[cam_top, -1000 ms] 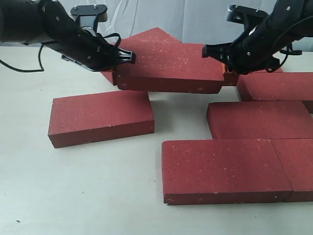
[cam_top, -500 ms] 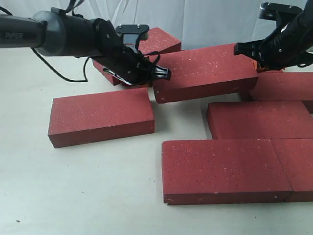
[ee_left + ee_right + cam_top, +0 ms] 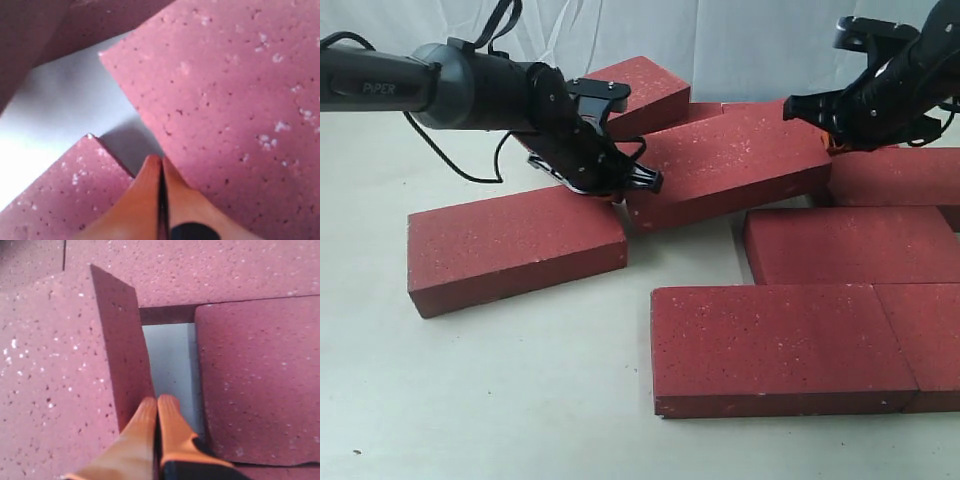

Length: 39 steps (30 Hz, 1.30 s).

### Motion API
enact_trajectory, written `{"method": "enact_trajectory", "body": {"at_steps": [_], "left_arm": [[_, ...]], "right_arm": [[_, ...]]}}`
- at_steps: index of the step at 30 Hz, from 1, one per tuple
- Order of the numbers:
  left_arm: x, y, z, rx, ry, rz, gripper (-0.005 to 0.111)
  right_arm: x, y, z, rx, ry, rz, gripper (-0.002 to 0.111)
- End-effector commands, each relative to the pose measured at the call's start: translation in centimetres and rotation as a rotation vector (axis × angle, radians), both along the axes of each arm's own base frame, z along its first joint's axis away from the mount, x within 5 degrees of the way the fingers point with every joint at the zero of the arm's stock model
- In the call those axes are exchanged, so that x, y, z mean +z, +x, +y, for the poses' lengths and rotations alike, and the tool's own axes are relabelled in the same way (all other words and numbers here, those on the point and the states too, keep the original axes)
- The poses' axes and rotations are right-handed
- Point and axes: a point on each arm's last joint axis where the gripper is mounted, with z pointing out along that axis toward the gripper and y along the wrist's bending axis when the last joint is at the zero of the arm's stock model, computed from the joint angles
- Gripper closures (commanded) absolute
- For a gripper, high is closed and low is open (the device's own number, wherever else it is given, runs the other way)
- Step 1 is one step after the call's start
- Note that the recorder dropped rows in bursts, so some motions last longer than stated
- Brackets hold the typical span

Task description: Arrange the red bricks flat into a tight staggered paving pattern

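1. Both claws were working one tilted brick point(image 3: 730, 165) in the middle of the counter point(image 3: 520, 410). Its left end sat low by the corner of the left-hand brick point(image 3: 515, 245). Its right end appeared to ride up on the rear right brick point(image 3: 900, 172).
2. The left claw point(image 3: 160, 161) had its orange fingers pressed together with nothing between them, the tips at the brick's low corner. The right claw point(image 3: 157, 401) was likewise closed and empty, tips against the brick's end face. It looked like nudging rather than carrying.
3. To do this well, I'd say the right claw should ease the high end off whatever it rested on, so the brick dropped flat. Both could then push it squarely up behind the middle right brick point(image 3: 850, 245), with its ends falling away from that row's joints.
4. The pushes wanted to be slow and along the brick's length, since closed tips on a corner tend to spin a brick rather than slide it.
5. The left claw needed to keep off the left-hand brick.
6. Against half a second earlier, the left-hand brick had slewed: it sat more askew and further left in the exterior view.
7. The tilted brick's left end had dropped lower, and the left claw had followed it down.
8. The right claw had edged leftward.
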Motion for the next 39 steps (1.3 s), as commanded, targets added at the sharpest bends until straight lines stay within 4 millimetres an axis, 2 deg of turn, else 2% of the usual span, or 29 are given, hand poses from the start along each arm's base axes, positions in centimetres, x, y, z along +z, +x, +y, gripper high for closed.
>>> {"method": "enact_trajectory", "body": {"at_steps": [1,8,14,17,25,32,36,39], "left_arm": [[-0.5,0.6,1.5,0.025,0.023,0.048,0.107],[-0.9,1.4,5.1,0.058,0.088,0.133,0.107],[-1.0,1.7,6.2,0.043,0.146,0.132,0.107],[-1.0,1.7,6.4,0.042,0.152,0.129,0.107],[-1.1,2.0,7.8,0.075,0.305,0.094,0.107],[-0.9,2.2,7.7,0.072,0.304,0.071,0.107],[-0.8,2.2,7.8,0.070,0.309,0.071,0.107],[0.1,2.1,7.8,0.075,0.303,0.061,0.107]], "right_arm": [[-0.6,-0.4,3.9,0.031,0.096,0.026,0.109],[-1.5,-0.9,7.1,0.098,0.097,0.028,0.109],[-3.2,-0.9,8.7,0.111,0.107,0.041,0.109],[-3.9,-0.7,8.8,0.109,0.102,0.046,0.109],[-4.5,-0.5,8.0,0.145,0.024,0.045,0.109],[-4.5,0.0,5.1,0.042,0.045,0.089,0.109],[-3.9,0.0,4.1,0.024,0.048,0.100,0.109],[-2.2,-0.7,4.1,0.037,0.054,0.112,0.109]]}}
